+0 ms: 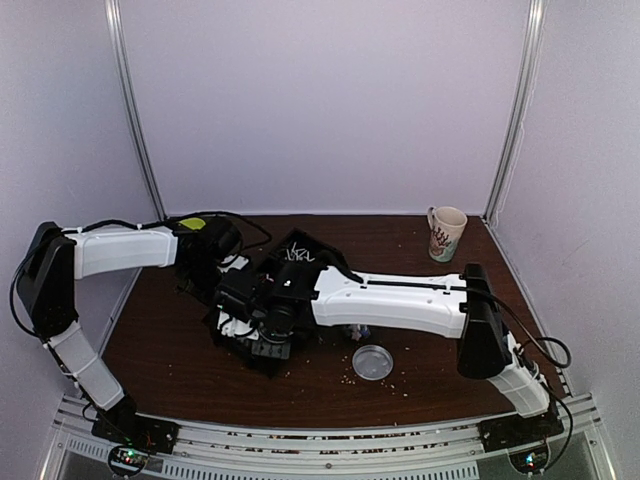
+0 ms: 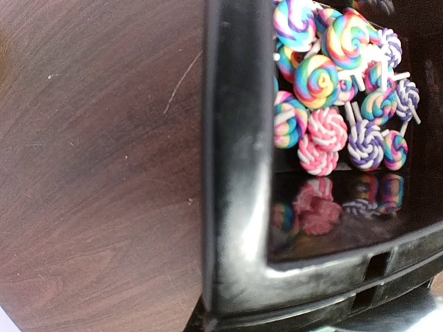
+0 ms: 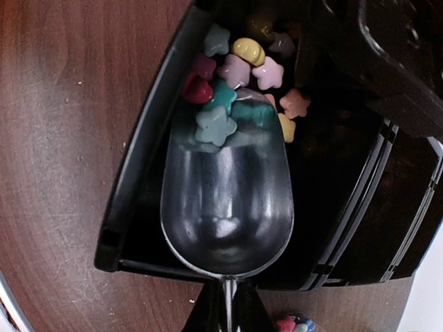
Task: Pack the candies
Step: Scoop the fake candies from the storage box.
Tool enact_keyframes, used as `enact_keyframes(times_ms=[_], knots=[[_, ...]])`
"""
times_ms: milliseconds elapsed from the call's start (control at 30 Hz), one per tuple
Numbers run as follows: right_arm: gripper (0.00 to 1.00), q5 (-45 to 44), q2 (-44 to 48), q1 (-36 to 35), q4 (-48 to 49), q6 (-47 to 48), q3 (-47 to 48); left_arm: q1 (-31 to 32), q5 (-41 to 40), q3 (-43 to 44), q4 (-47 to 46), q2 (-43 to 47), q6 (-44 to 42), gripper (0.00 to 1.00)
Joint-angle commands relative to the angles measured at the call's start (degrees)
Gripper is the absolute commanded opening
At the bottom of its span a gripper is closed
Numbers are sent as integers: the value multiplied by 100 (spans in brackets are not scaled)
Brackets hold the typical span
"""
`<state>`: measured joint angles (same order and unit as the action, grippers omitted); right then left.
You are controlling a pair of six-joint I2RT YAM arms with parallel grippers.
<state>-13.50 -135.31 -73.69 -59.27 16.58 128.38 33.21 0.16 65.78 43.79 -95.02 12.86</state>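
Scoop point(image 3: 225, 200), one, clamped in right gripper point(image 3: 225, 312) among about twelve candies point(image 3: 235, 70); left gripper point(image 1: 232, 300) closed narrow.

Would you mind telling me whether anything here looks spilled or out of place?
Yes: a few candies lie loose on the table, outside the black tray, and pale crumbs are scattered around the clear dish.
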Motion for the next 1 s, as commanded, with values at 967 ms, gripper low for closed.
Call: enact_keyframes(times_ms=[967], knots=[[0,1930,1571,600,5027,-385,-4370,-349,966,111,-1250,855,410,0]])
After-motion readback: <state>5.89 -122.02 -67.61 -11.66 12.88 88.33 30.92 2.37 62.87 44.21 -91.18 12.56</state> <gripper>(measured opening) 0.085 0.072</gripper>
